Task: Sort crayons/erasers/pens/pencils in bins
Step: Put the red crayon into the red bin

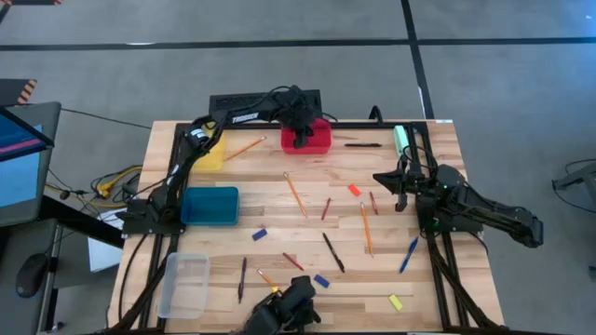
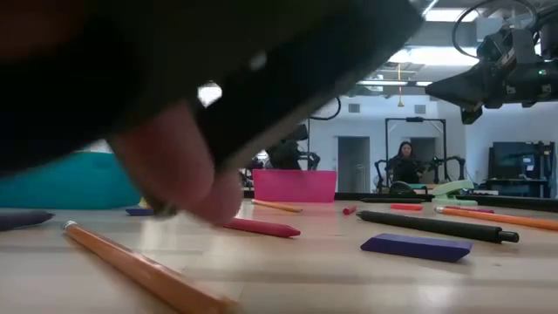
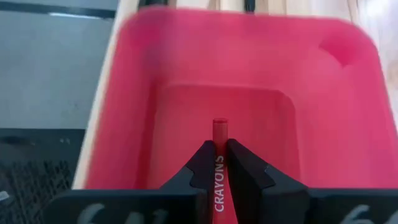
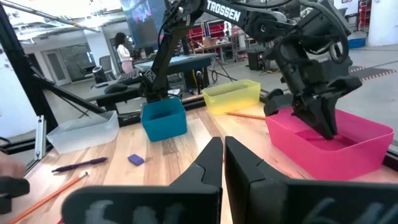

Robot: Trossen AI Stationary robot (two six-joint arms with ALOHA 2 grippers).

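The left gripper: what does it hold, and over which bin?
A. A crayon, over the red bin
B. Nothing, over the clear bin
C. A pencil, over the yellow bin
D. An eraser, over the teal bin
A: in the left wrist view the left gripper is shut on a red crayon above the red bin.

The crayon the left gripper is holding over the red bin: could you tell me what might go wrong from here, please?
1. The left gripper pinches the crayon near its end, above the red bin; released from this height, it might bounce or end up leaning on a wall rather than flat.
2. The bin sits near the table's far edge; a nudge while withdrawing could shift it.
3. The right gripper waits shut over the table's right side, so reaching in together could crowd the arms.
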